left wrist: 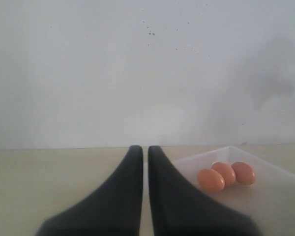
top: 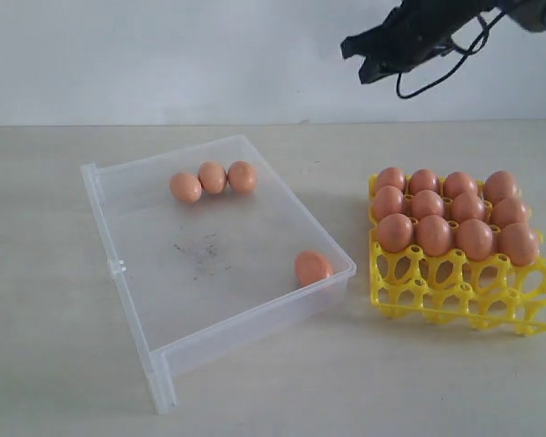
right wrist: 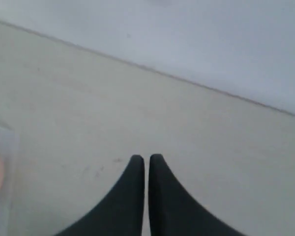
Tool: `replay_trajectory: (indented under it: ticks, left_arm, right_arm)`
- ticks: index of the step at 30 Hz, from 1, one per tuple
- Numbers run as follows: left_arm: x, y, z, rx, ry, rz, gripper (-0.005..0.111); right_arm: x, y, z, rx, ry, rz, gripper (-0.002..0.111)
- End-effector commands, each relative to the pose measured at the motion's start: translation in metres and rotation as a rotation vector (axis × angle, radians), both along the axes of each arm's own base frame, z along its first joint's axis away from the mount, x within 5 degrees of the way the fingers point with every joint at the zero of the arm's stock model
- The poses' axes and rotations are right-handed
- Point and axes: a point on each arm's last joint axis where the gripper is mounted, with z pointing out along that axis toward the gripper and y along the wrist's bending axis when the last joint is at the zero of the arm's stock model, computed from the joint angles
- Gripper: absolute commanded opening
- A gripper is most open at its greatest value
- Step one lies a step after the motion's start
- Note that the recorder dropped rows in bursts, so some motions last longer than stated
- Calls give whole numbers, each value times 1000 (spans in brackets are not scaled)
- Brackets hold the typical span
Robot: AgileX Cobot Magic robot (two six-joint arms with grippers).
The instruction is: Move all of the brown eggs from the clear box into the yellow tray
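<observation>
My right hand (top: 360,62) is pressed together and empty, high over the bench (top: 55,364). The nearest brown egg (top: 313,268) lies low in the clear box (top: 164,273) corner beside the yellow tray (top: 455,293), so this arm is closer

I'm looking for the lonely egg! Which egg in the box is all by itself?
The egg in the box's corner nearest the tray. It lies alone against the wall, while the other three huddle in a row at the far end.
</observation>
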Motion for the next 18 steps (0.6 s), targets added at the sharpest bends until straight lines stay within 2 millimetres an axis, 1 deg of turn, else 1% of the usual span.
replay_trajectory:
  ticks: [1,2,3,4,5,6,7,9,11,13,15,17,18]
  left_arm:
    - [0,0,2,-1,-13,2,4]
    - [0,0,2,-1,-13,2,4]
    - [0,0,2,-1,-13,2,4]
    - [0,0,2,-1,-13,2,4]
    - [0,0,2,-1,-13,2,4]
    - [0,0,2,-1,-13,2,4]
    - [0,0,2,-1,-13,2,4]
    - [0,0,2,-1,-13,2,4]
    - [0,0,2,-1,-13,2,4]
    - [0,0,2,-1,-13,2,4]
    - [0,0,2,-1,-13,2,4]
    - [0,0,2,-1,-13,2,4]
    - [0,0,2,-1,-13,2,4]
  right_arm:
    - [-17,51,-49,-33,123,285,21]
    - [-23,70,-52,-36,123,325,42]
    - [-25,77,-51,-32,117,328,51]
    - [-32,96,-49,-28,112,359,56]
    - [-35,104,-47,-28,109,375,53]
    - [-42,124,-48,-34,82,413,42]
    - [-46,133,-49,-71,71,415,36]
    - [-49,144,-49,-62,39,433,38]
    - [-50,147,-48,-50,49,428,42]
    - [-51,149,-56,-23,82,427,43]
    - [-60,158,-66,26,165,465,43]
    - [-63,157,-71,-30,171,510,43]
    - [-63,156,-69,-46,169,517,43]
